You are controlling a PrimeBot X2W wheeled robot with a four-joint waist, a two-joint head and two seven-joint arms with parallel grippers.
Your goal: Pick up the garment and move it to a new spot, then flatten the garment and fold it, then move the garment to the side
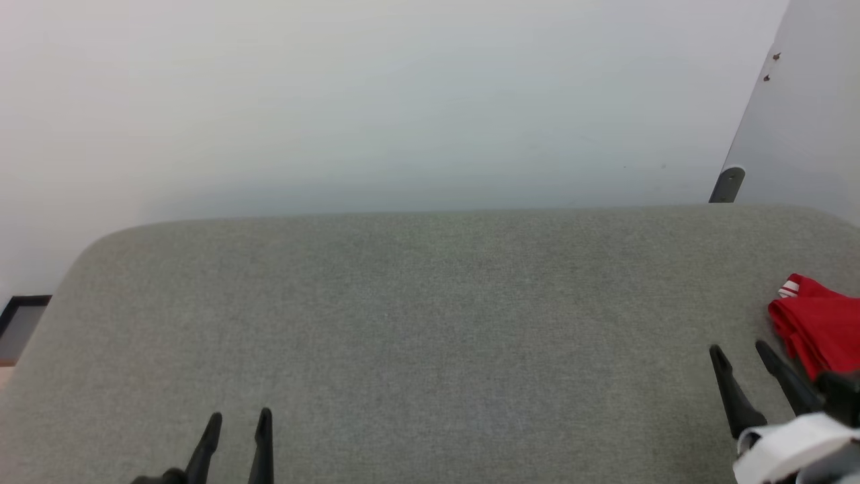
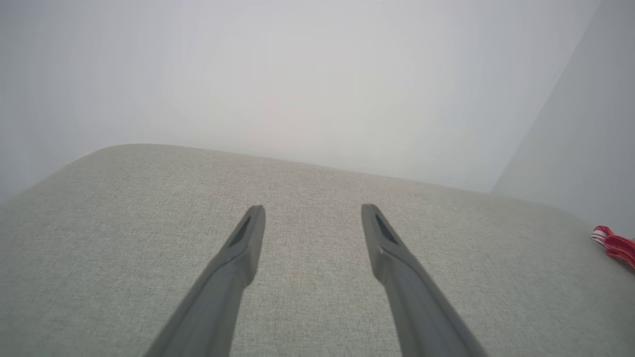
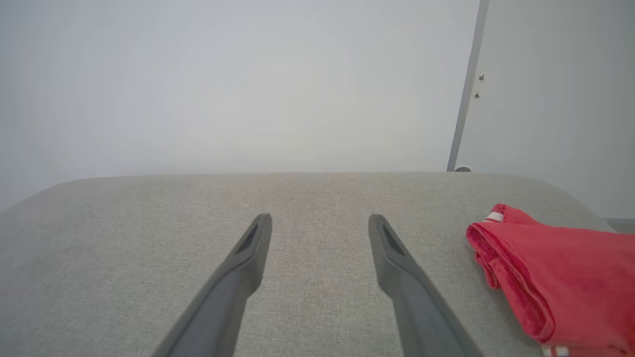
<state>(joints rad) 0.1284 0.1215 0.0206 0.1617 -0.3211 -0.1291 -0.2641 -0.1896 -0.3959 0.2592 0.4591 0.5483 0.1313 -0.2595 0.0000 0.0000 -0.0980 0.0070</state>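
The garment point(image 1: 820, 326) lies folded into a red bundle with a bit of white striped trim at the far right of the grey fabric surface point(image 1: 430, 323). In the right wrist view the garment point(image 3: 555, 277) rests just right of my right gripper point(image 3: 320, 220), which is open and holds nothing. In the head view my right gripper point(image 1: 739, 351) hovers just left of the bundle, apart from it. My left gripper point(image 1: 239, 418) stands open at the lower left, far from the cloth. The left wrist view shows the left gripper point(image 2: 312, 210) open over bare fabric, with a sliver of the garment point(image 2: 615, 243) at the right edge.
A pale wall point(image 1: 403, 101) rises right behind the surface's rounded far edge. A light panel or door point(image 1: 806, 121) with a grey hinge piece point(image 1: 729, 183) stands at the back right. A dark-framed thing point(image 1: 20, 323) sits on the floor at the left.
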